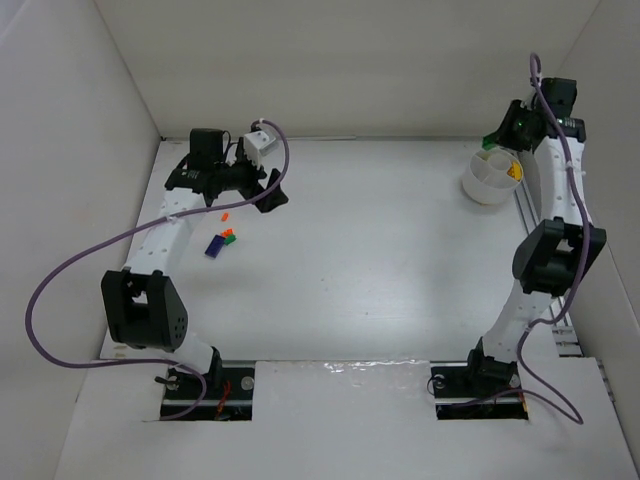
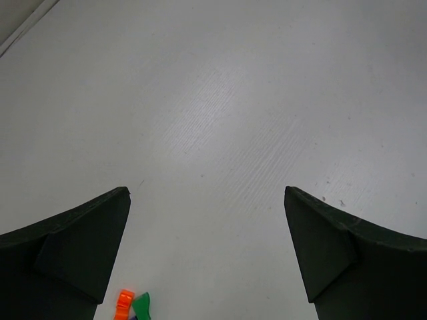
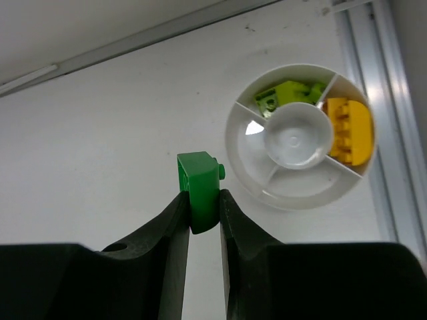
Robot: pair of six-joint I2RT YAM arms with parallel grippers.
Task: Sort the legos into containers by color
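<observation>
Top view, left claw: your left claw hangs spread wide over the far left of the bench, holding nothing.
Top view, loose bricks: an orange brick, a loose green brick and a dark blue brick lie just on the near side of that claw. They are well apart from the cup, so your left arm is the nearer one to them.
Top view, cup: the divided white cup sits at the far right, with your right claw just beyond it.
Left wrist view: the fingers stand wide apart over bare bench. The orange and green bricks peek in at the lower edge between the two fingers, nearer the left one.
Right wrist view, grip: the right claw pinches a green brick by its lower end, so it stands upright out of the fingertips.
Right wrist view, cup: the cup lies up and to the right of the held brick, near but not under it.
Right wrist view, wedges: the top wedge holds lime-green pieces and the right wedge holds a yellow brick. The left and bottom wedges are empty.
Next move, as I judge it: carry the brick up and right, over the empty left wedge, to the top wedge.
</observation>
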